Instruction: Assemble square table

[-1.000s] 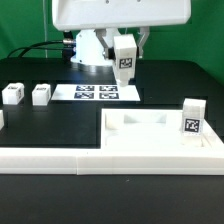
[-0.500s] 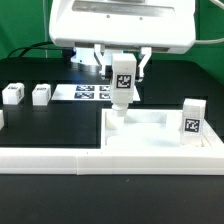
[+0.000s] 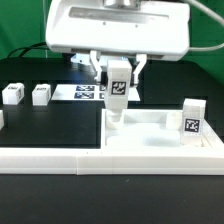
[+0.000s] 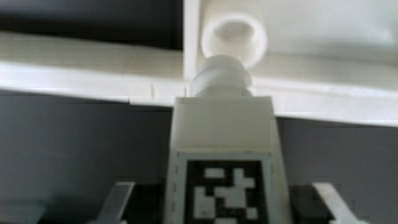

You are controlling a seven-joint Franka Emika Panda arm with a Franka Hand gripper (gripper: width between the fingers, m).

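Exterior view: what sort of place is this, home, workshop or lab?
Most likely a robot lab bench: a black table top, a thin flat white marker board of printed tags, and a tagged white plastic block leg in the arm's tool.

No legible text; each leg [image 3: 192, 108] bears a coded tag [image 3: 192, 125].

Gripper [image 3: 118, 75] clamped on tagged leg [image 3: 118, 93]. Leg upright, tag facing camera, peg end down at near corner of square tabletop [image 3: 150, 143] on exterior view's left; contact with hole cannot be told.

Tabletop recessed face up, against white border bar [image 3: 50, 156].

Second leg [image 3: 192, 121] upright on tabletop at exterior view's right.

First loose leg [image 3: 12, 93] and next loose leg [image 3: 40, 94] side by side, apart, on black table [image 3: 60, 120] at exterior view's left.

Marker board [image 3: 88, 92] flat behind held leg, partly hidden.
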